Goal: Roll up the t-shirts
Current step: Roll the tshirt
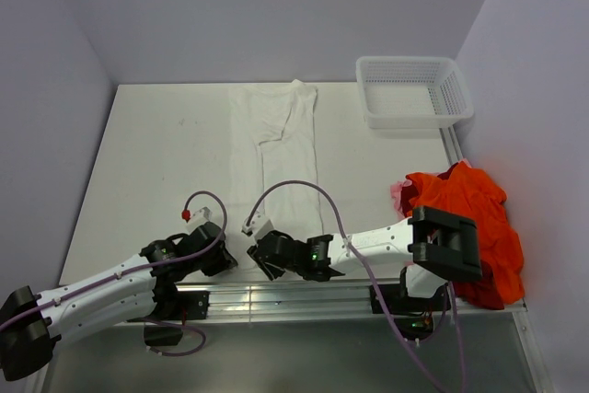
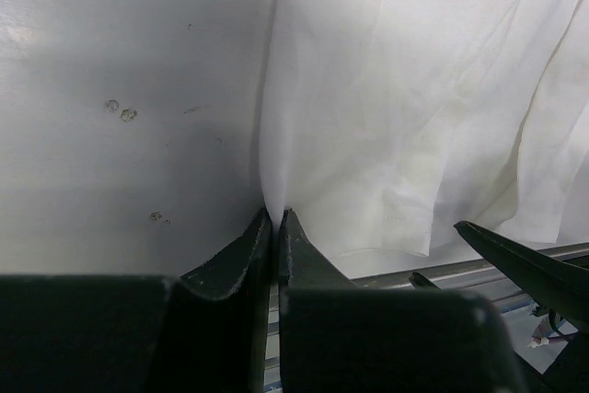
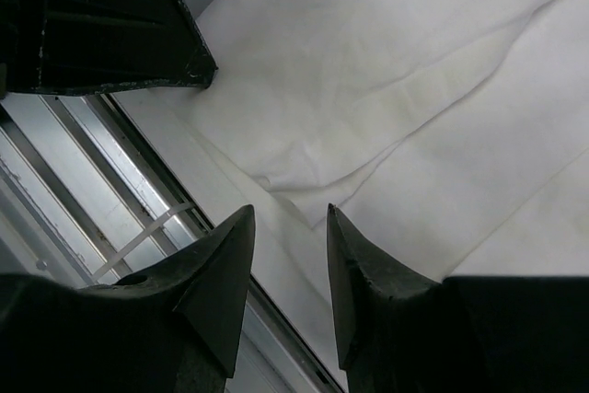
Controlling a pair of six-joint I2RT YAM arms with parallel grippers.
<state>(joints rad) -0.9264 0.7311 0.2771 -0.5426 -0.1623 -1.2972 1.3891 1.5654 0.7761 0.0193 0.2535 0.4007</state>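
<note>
A white t-shirt (image 1: 276, 154), folded into a long strip, lies down the middle of the table. Its near hem reaches both grippers. My left gripper (image 1: 224, 260) is shut on the shirt's near-left edge; the cloth (image 2: 405, 89) is pinched between the tips (image 2: 274, 216). My right gripper (image 1: 262, 260) is open, with its tips (image 3: 290, 213) just short of the hem corner of the shirt (image 3: 368, 71) and nothing between them. A pile of orange-red t-shirts (image 1: 474, 223) lies at the right edge of the table.
A white mesh basket (image 1: 414, 89) stands at the back right. The metal rail (image 1: 276, 299) runs along the near table edge, just under both grippers. Walls close in the left, back and right sides.
</note>
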